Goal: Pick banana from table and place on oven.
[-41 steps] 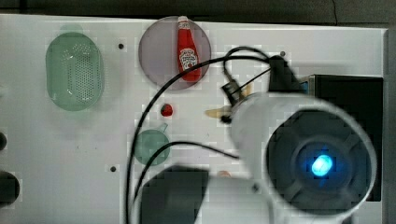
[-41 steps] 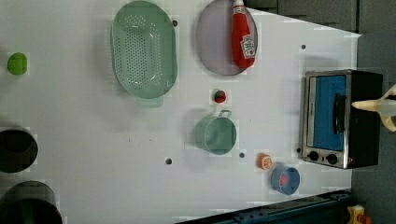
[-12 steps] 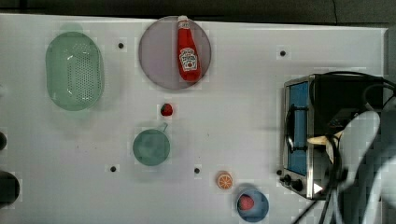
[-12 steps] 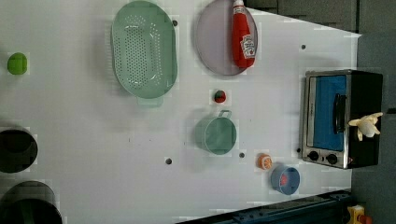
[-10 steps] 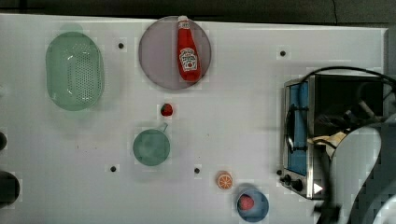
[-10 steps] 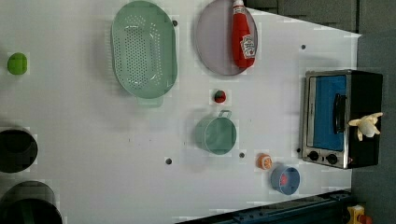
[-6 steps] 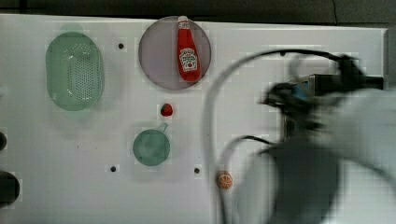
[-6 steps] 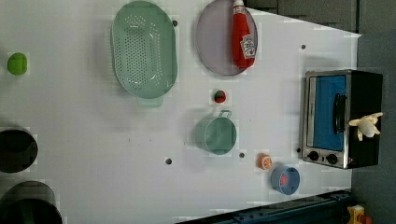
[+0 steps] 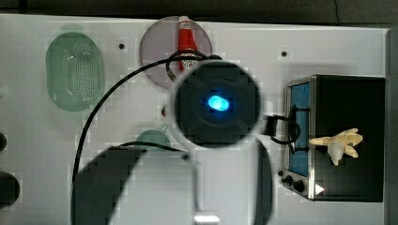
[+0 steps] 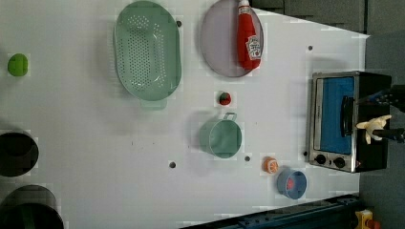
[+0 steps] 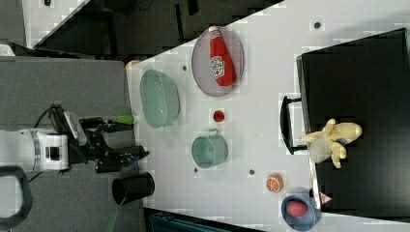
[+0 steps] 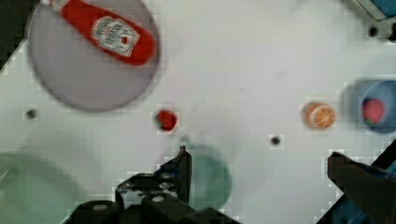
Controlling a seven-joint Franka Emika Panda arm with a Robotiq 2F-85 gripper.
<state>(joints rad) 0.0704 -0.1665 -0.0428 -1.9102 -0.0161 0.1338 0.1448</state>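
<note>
The pale banana point(image 9: 340, 143) lies on the black top of the oven point(image 9: 349, 183), near its front edge, with its strips splayed; it also shows in the left view point(image 10: 375, 125) and the right view point(image 11: 331, 140). Nothing holds it. My gripper point(image 12: 257, 154) is open and empty, high over the white table point(image 9: 37, 140), with a teal cup point(image 12: 210, 175) below its fingers point(image 12: 183, 168). In the right view the gripper point(image 11: 126, 141) hangs far from the oven point(image 11: 367, 87). The arm's round body point(image 9: 216, 103) covers the table's middle in the top view.
A ketchup bottle point(image 10: 249, 36) lies on a grey plate point(image 10: 219, 43). A green colander point(image 10: 145, 50), a strawberry point(image 10: 224, 98), an orange slice point(image 10: 270, 165) and a blue bowl point(image 10: 291, 182) stand on the table. Two black cans point(image 10: 16, 150) sit at the left view's left.
The arm has swung away from the oven to over the table's middle in the top view. The banana has gone from my gripper to the oven top.
</note>
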